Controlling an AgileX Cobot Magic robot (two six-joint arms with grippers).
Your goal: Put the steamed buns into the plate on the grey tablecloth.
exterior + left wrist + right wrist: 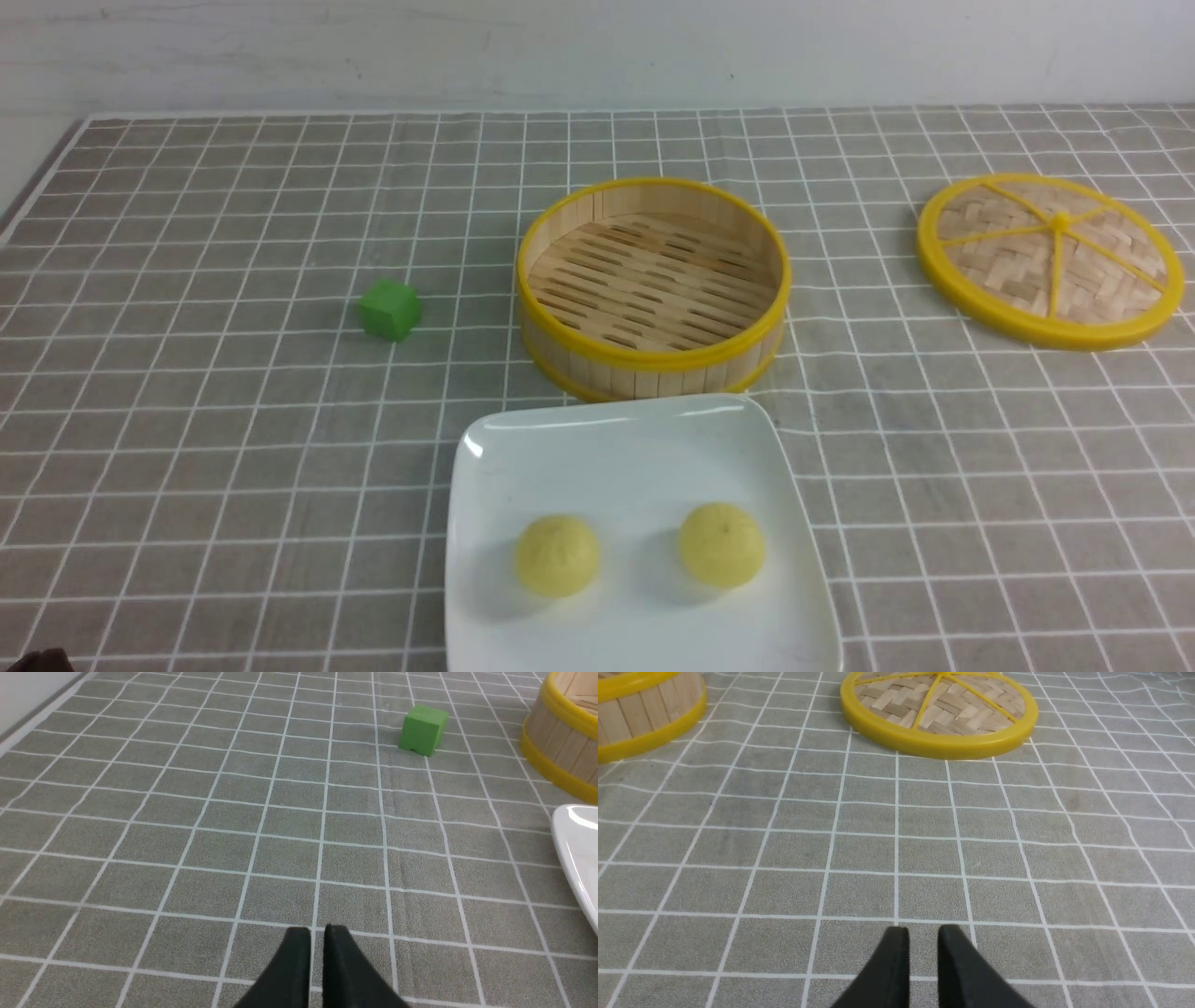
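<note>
Two pale-yellow steamed buns, one on the left (pixel 556 554) and one on the right (pixel 721 544), sit side by side in the white square plate (pixel 616 448) on the grey tablecloth (pixel 187 420). The plate's rim also shows in the left wrist view (pixel 577 844). My left gripper (pixel 317 931) is shut and empty above bare cloth, well apart from the plate. My right gripper (pixel 923 931) is part open and empty above bare cloth. Only a bit of the left gripper shows in the front view.
The round bamboo steamer basket (pixel 653 285) stands just behind the plate with nothing in it; it also shows in the wrist views (pixel 560 742) (pixel 640 714). Its woven lid (pixel 1050 259) (pixel 941 711) lies at the far right. A green cube (pixel 389 309) (pixel 423 729) sits left of the basket.
</note>
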